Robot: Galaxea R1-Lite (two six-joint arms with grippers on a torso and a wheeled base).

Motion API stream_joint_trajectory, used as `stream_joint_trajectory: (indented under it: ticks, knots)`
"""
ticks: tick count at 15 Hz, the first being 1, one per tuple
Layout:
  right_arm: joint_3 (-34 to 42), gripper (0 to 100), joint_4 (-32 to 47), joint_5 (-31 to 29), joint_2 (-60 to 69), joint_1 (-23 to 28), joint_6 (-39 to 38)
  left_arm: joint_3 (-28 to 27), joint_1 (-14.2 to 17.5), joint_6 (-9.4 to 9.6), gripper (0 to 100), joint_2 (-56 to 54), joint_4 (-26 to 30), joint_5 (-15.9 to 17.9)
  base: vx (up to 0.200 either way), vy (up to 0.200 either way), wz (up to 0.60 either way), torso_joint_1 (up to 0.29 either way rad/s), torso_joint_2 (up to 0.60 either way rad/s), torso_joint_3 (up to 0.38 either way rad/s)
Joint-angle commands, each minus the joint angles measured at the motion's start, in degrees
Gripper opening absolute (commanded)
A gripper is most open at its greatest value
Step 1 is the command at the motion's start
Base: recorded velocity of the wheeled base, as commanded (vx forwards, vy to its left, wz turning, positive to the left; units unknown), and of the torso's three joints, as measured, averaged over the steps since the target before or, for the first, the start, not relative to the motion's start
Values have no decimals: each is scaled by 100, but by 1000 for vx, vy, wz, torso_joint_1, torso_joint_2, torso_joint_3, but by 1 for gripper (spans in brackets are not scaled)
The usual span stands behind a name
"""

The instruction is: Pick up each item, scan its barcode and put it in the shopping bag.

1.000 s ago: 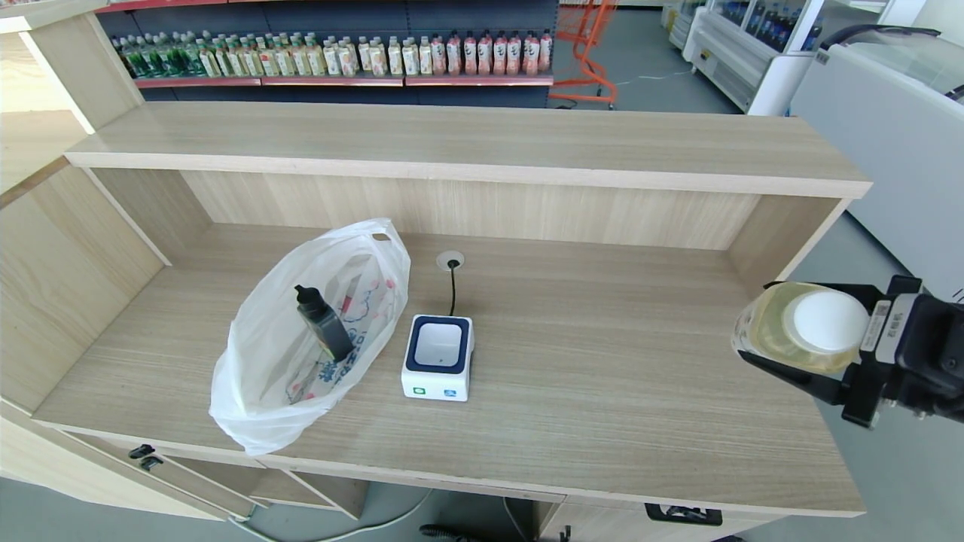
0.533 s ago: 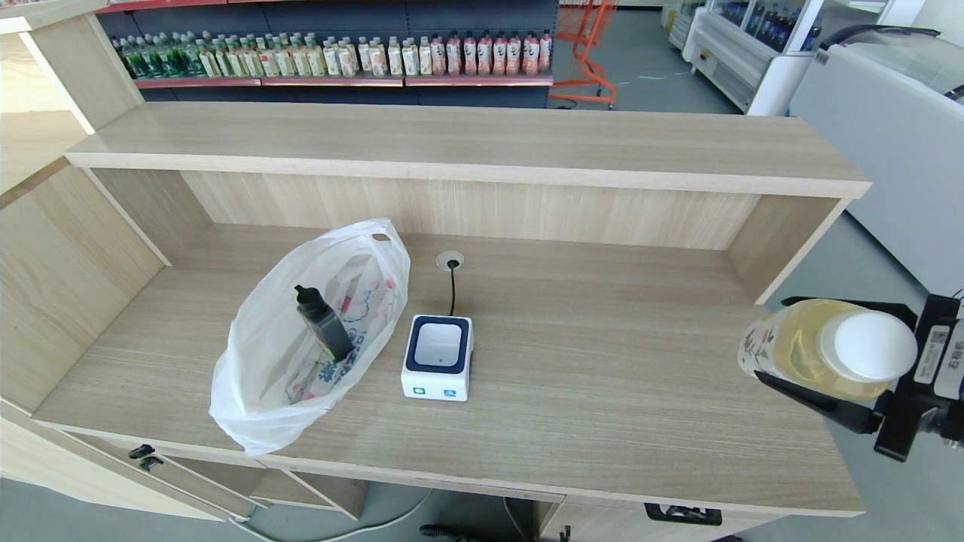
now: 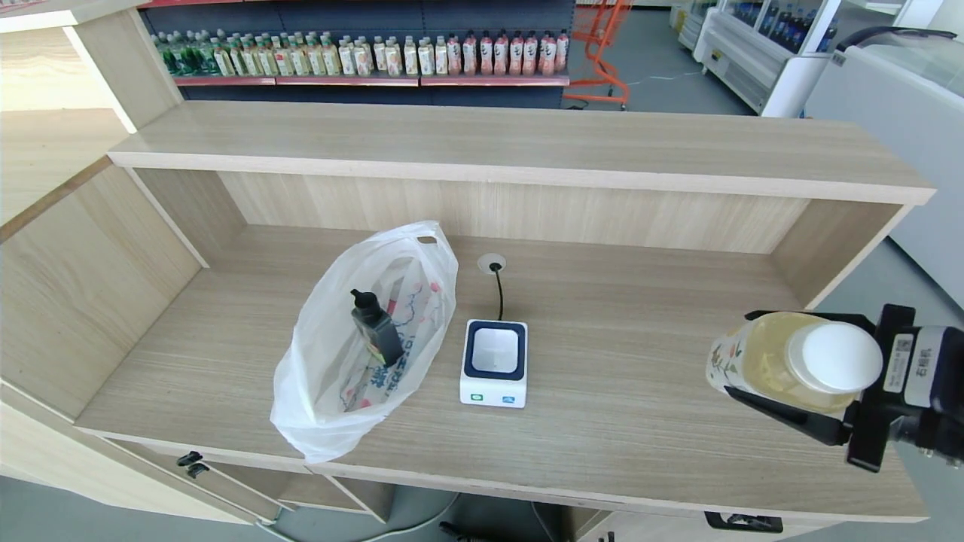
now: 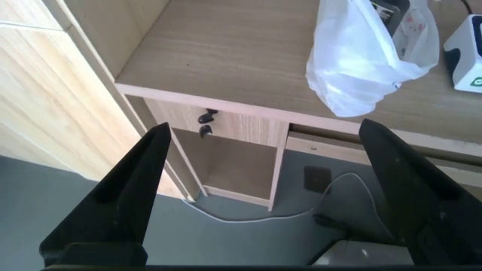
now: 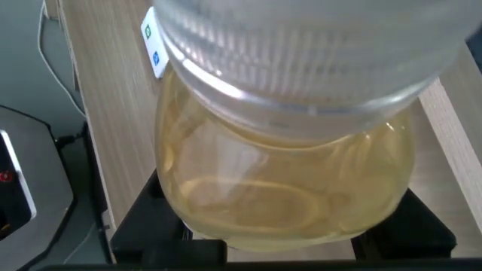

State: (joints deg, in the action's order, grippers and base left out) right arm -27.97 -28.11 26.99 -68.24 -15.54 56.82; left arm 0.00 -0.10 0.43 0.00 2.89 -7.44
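Note:
My right gripper (image 3: 787,369) is shut on a bottle of yellow drink (image 3: 783,360) with a white cap, held upright above the counter's right end. In the right wrist view the yellow bottle (image 5: 286,181) sits between the black fingers. The white barcode scanner (image 3: 494,362) with a dark blue frame sits mid-counter, well left of the bottle. A white shopping bag (image 3: 361,339) lies open left of the scanner, with a black bottle (image 3: 376,328) inside. My left gripper (image 4: 263,196) is open, hanging in front of the counter's left end, with nothing between its fingers; the bag (image 4: 369,56) shows beyond it.
The wooden counter (image 3: 640,361) has a raised back shelf (image 3: 512,147) and side walls. The scanner's cable runs to a hole (image 3: 492,264) in the counter. Drink shelves and freezers stand behind. A drawer with black handles (image 4: 205,124) sits under the counter's left end.
The head camera has shifted, so the whole scene sits further right. My right gripper has carried the yellow bottle left over the counter's right end.

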Motion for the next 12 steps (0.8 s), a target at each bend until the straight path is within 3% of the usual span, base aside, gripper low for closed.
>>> stream_joint_trajectory:
  ticks: [1, 6, 10, 12]
  knots:
    - [-121, 0, -19, 8, -304, -28, 4, 0, 1, 1, 100, 9, 1, -3, 0, 200, 0, 7, -2, 7]
    - [-508, 0, -212, 8, -945, -37, 66, 0, 1, 19, 100, 9, 1, -3, 0, 200, 0, 2, 4, 1]
    - [-499, 0, -652, 17, -1402, -45, 136, 0, 1, 28, 100, 9, 1, -3, 0, 0, 0, 0, 0, 0]
    - [-508, 0, -722, 131, -1560, -45, 180, 0, 1, 28, 100, 9, 1, -3, 200, 0, 0, 10, 7, 2]
